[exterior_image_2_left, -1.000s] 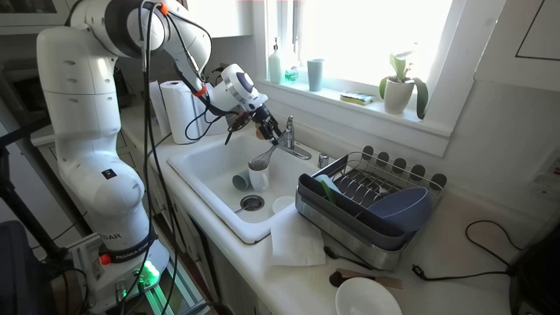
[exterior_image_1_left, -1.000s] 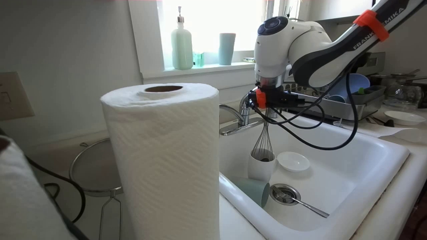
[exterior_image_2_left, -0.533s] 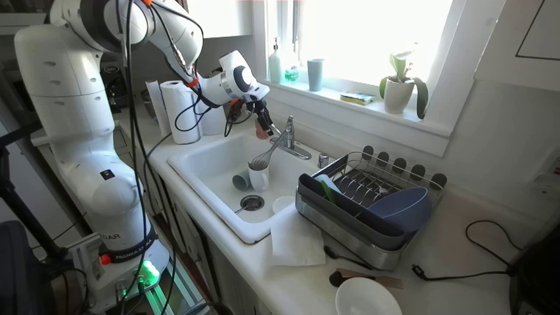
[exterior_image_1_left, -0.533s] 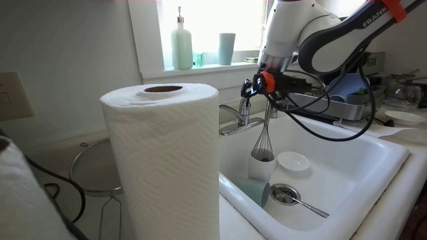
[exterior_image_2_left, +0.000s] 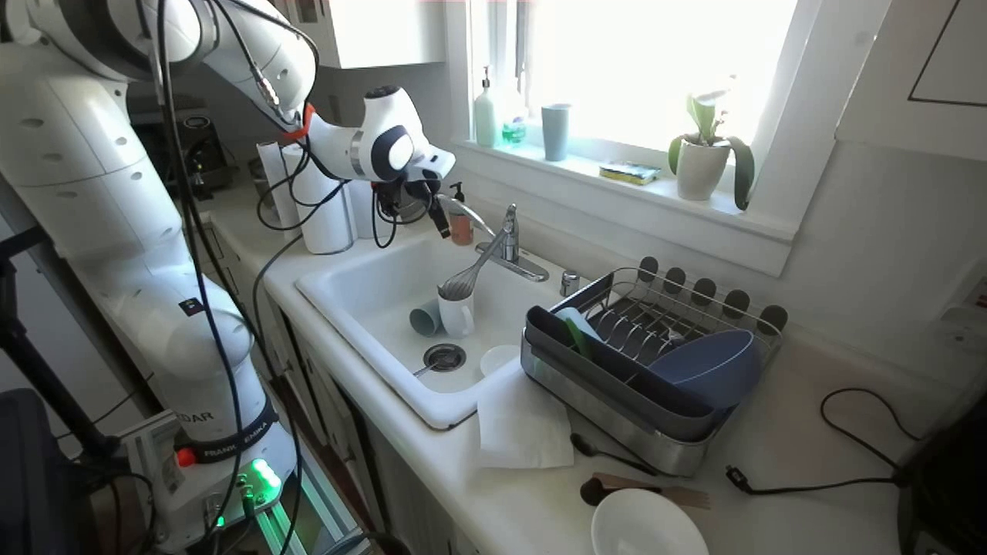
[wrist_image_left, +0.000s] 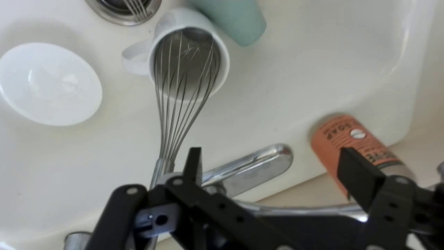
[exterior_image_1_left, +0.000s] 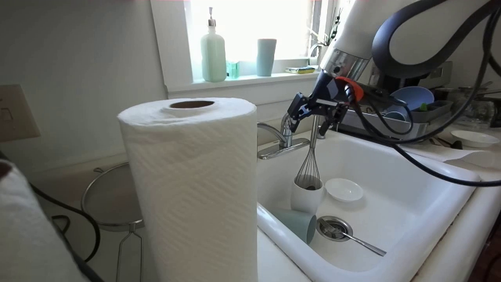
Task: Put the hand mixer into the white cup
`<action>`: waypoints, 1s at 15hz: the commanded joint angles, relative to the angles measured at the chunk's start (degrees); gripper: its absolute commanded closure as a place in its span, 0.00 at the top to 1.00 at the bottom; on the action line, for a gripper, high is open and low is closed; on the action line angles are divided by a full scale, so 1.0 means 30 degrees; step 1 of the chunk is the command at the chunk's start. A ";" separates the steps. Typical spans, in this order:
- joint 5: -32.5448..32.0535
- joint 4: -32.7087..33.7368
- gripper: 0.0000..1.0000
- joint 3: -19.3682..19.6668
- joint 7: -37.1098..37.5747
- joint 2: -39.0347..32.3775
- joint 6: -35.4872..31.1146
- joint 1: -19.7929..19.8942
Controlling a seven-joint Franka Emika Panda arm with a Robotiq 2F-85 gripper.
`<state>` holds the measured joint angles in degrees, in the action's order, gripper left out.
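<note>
As the gripper (wrist_image_left: 272, 165) backs away, spread and empty, the whisk (wrist_image_left: 169, 146) stays in the white cup (exterior_image_2_left: 455, 320): looks done!

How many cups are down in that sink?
2: the white cup, standing upright with the whisk in it, and the pale green cup, lying on its side next to it. I see no others there.
</note>
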<state>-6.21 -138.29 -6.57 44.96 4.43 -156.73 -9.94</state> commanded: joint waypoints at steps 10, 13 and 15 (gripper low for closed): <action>0.3555 -0.0448 1.00 0.1497 -0.6975 0.6118 1.0490 0.3419; 0.3242 -0.0638 1.00 0.1315 -0.7293 0.6383 0.9224 0.4085; 0.3719 -0.0308 1.00 0.1364 -0.7244 0.6023 0.9719 0.4043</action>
<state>4.63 -139.33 -1.88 23.48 22.49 -127.76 1.53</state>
